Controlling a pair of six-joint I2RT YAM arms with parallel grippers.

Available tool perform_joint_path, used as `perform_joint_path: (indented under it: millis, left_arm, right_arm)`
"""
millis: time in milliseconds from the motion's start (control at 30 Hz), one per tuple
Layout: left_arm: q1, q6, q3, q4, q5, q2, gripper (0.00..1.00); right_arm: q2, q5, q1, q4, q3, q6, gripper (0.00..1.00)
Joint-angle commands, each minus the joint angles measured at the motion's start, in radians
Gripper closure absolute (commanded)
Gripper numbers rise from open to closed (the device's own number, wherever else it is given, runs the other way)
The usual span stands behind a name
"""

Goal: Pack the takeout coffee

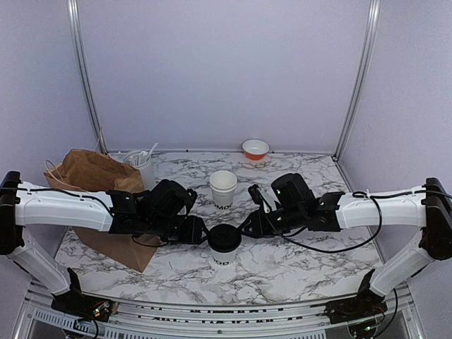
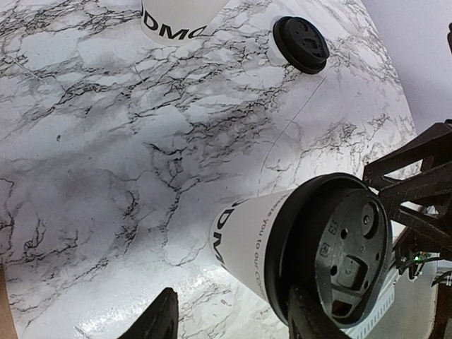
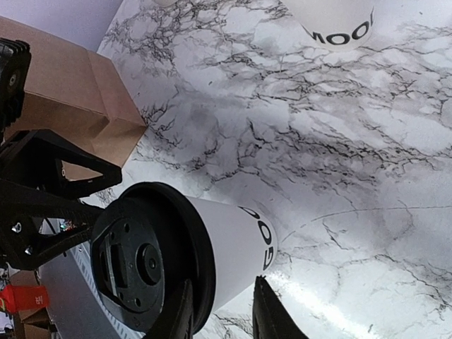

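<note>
A white takeout coffee cup with a black lid on it (image 1: 224,244) stands near the table's front, between my two grippers. My left gripper (image 1: 200,232) is open and turned on its side. One of its fingers (image 2: 311,318) lies over the lid (image 2: 339,254), and the other (image 2: 159,318) is apart from the cup wall. My right gripper (image 1: 246,224) is also open. It straddles the lid's rim (image 3: 205,261), with one finger (image 3: 180,311) over the top and the other (image 3: 272,314) beside the wall. A second cup (image 1: 223,187) stands uncovered farther back. A loose black lid (image 2: 301,44) lies on the table beyond.
A brown paper bag (image 1: 99,176) lies at the left, its corner near the left arm. A canister of utensils (image 1: 141,166) stands behind it. A small orange-and-white bowl (image 1: 255,148) sits at the back wall. The marble tabletop (image 1: 304,261) ends at the metal frame in front.
</note>
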Motion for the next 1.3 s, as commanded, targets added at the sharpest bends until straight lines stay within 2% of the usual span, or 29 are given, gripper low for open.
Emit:
perform_joint_path:
  millis: [0,767,1267]
  left_arm:
    - [-0.003,0.01,0.015,0.0,0.001,0.013,0.47]
    - [-0.01,0.003,0.014,-0.002,0.002,0.046,0.47]
    - [-0.01,0.044,0.075,-0.026,-0.008,0.035,0.47]
  right_arm:
    - [-0.003,-0.013,-0.006,0.014,-0.009,0.013,0.73]
    - [0.027,-0.046,0.001,0.033,-0.223,0.009,0.75]
    - [-0.041,0.009,0.001,-0.007,-0.003,0.01,0.74]
